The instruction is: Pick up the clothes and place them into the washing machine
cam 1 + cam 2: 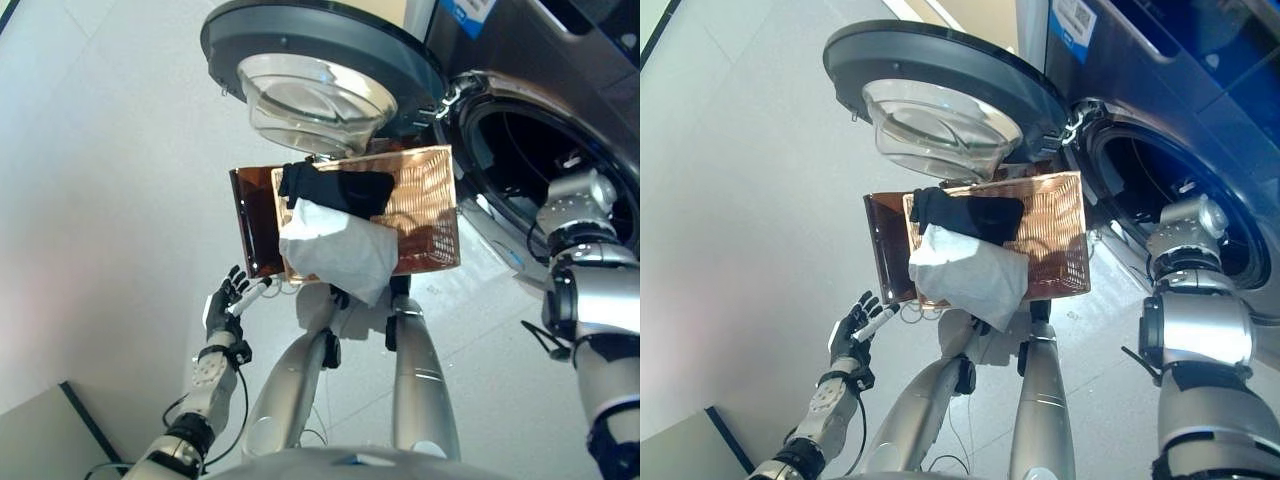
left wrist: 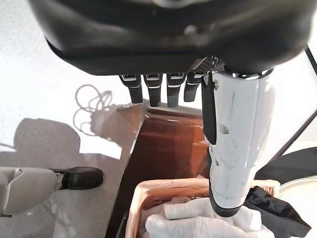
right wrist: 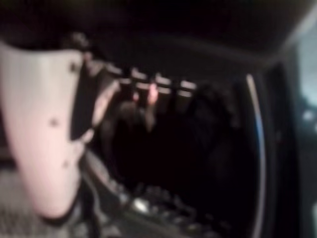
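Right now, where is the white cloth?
In the eye views, the white cloth hangs over the near edge of the woven basket on a brown stand, just below the black garment, in front of the washing machine's open door.

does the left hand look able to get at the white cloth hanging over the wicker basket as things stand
Probably yes. The left hand hangs open beside the woven wicker basket, and the white cloth drapes over the rim on its side with nothing between them. The black garment lies further in.

floor (image 1: 110, 200) — pale tiles | grey panel (image 1: 40, 440) — lying at the near left corner
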Robot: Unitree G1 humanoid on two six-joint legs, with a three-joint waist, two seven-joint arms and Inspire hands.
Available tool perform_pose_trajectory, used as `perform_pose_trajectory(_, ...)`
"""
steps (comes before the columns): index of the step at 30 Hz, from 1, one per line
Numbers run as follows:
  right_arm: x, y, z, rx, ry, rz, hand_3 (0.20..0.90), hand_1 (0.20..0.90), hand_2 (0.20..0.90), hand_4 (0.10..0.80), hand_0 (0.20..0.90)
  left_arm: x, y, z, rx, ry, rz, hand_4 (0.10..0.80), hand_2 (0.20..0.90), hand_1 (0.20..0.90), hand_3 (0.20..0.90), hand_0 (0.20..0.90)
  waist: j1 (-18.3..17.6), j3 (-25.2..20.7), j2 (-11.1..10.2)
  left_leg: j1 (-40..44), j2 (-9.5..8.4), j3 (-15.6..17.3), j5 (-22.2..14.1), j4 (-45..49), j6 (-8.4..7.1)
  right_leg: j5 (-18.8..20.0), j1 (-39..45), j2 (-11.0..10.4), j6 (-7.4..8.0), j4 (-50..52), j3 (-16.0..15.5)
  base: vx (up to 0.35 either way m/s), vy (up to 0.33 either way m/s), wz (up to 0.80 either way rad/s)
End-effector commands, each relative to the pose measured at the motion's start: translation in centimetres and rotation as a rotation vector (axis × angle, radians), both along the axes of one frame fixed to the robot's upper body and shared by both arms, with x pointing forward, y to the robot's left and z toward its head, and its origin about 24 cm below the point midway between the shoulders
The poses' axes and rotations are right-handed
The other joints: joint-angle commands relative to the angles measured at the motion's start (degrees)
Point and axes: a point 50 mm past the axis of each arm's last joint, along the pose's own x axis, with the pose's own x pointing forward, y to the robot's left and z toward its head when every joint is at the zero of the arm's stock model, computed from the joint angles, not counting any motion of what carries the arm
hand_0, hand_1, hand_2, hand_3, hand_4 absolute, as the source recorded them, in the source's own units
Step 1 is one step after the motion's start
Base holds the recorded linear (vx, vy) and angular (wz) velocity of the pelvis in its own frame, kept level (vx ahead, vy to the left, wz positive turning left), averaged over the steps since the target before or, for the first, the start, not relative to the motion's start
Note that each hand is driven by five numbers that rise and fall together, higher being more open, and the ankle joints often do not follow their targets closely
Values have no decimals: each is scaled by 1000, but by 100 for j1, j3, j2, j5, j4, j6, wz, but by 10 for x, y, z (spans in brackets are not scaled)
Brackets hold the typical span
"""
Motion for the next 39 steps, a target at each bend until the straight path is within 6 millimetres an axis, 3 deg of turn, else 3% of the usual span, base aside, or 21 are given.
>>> perform_pose_trajectory(1,-2,-2,96,-511,19,-6,900,900,900,800,900,-13,31,3,99,-27,40,800,900,900,900,900,98,-396,-171,-133,9,146,-457,412,-522,461,350,17,38,-798,-103,-32,-8,1)
perform_pose_trajectory(7,7,16,84,-767,189,12,900,900,900,800,900,-12,35,9,117,-62,48,800,900,900,900,900,64,-390,-197,-180,9,147,-450,448,-509,493,323,24,43,-815,-97,-6,-2,0)
perform_pose_trajectory(10,9,20,76,-805,218,30,900,900,900,800,900,-11,36,9,124,-61,51,800,900,900,900,900,59,-389,-206,-189,6,144,-442,451,-505,500,324,22,52,-826,-101,-3,2,-1)
perform_pose_trajectory(16,16,40,46,-933,288,127,900,900,900,800,900,-11,37,10,117,-69,63,800,900,900,900,900,26,-381,-247,-209,15,173,-440,470,-495,526,335,35,56,-868,-87,-11,4,-3)
perform_pose_trajectory(21,13,54,22,-904,233,185,900,900,900,800,900,-9,36,10,104,-76,84,800,900,900,900,900,-27,-372,-285,-218,21,178,-435,479,-485,533,332,41,57,-877,-86,0,0,0)
perform_pose_trajectory(28,2,82,-30,-871,219,299,900,900,900,800,900,-8,32,9,89,-81,103,800,900,900,900,900,-110,-361,-369,-214,35,187,-443,483,-467,535,364,40,69,-920,-87,1,-3,-1)
perform_pose_trajectory(35,-11,98,-80,-895,341,379,900,900,900,800,900,-4,28,11,94,-93,109,800,900,900,900,900,-159,-357,-399,-206,37,192,-467,510,-448,523,372,41,70,-911,-76,1,-1,-1)
perform_pose_trajectory(39,-15,102,-97,-857,376,394,900,900,900,800,900,-4,30,12,104,-96,122,800,900,900,900,900,-162,-363,-390,-120,18,146,-579,501,-473,408,447,38,98,-903,-54,56,3,0)
